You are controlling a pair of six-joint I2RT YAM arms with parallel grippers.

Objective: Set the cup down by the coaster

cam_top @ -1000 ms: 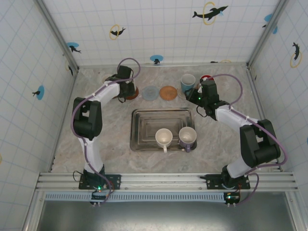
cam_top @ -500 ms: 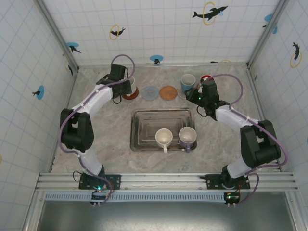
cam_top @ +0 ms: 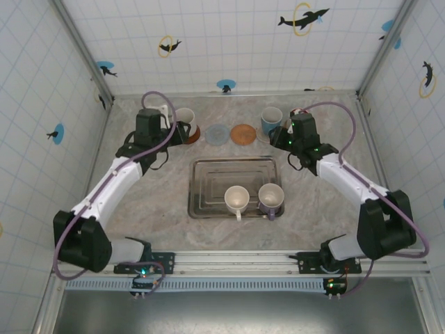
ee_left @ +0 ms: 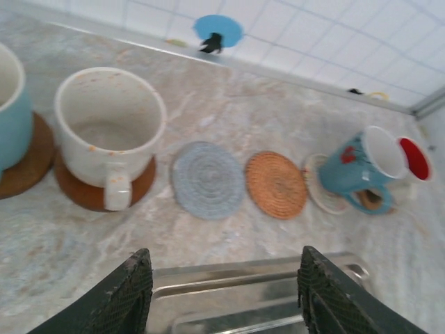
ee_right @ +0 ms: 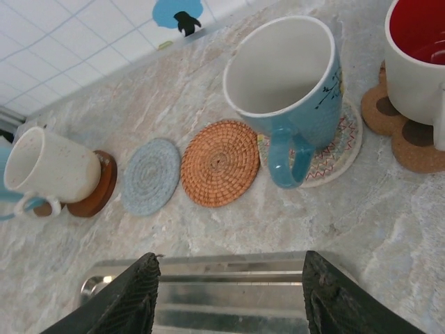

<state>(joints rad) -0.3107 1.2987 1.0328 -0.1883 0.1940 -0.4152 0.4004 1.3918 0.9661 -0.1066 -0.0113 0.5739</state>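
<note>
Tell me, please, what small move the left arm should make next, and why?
Probably swing the left gripper over the tray toward the white cup: its jaws stand open and empty, the speckled cup sits on its brown coaster, and the grey woven coaster lies bare.

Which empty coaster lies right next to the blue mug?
The orange coaster, next to the blue mug. The other empty one, the grey coaster, lies beyond it, beside the white cup.

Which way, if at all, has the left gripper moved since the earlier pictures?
Yes. The left gripper has moved up from the brown coaster, where the speckled cup now stands.
</note>
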